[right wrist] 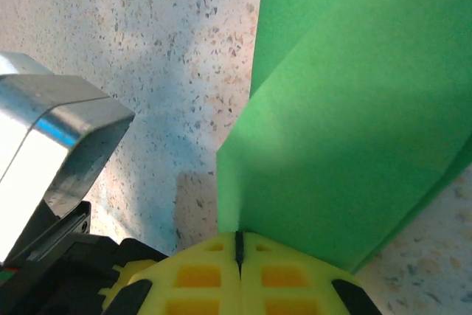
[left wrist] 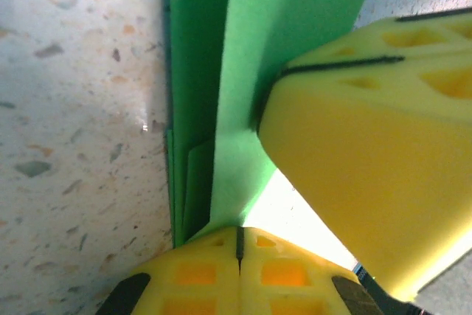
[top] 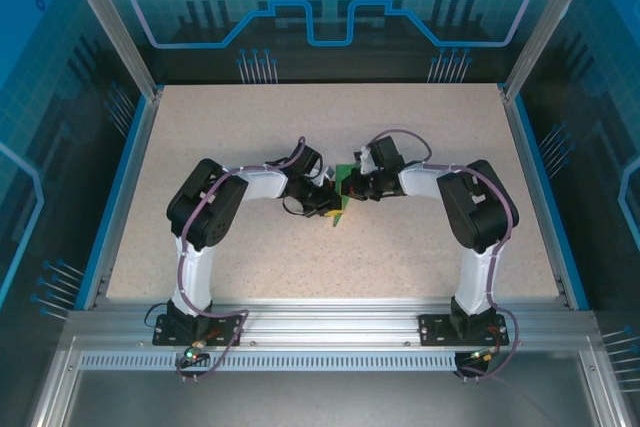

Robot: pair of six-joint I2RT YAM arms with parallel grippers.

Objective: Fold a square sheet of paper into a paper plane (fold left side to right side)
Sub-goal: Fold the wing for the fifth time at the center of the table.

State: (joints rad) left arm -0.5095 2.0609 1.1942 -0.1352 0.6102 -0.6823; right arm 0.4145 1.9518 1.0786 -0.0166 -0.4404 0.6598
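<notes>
Green paper (right wrist: 354, 123) — folded, creased — is pinched by left end effector (left wrist: 239, 235) and right end effector (right wrist: 239, 240).

the left arm (top: 205, 217) and right arm (top: 470, 212) are built of black joint housings and white link shells. purplish cables (top: 182, 272) are looped along them. black base plates (top: 200, 325) are bolted down. yellow fingers (left wrist: 221, 256) are moulded with square recesses.

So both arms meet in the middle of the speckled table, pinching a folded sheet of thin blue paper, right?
Not blue: the folded sheet of thin paper is bright green, as the right wrist view shows. The left gripper and right gripper do pinch it.
</notes>
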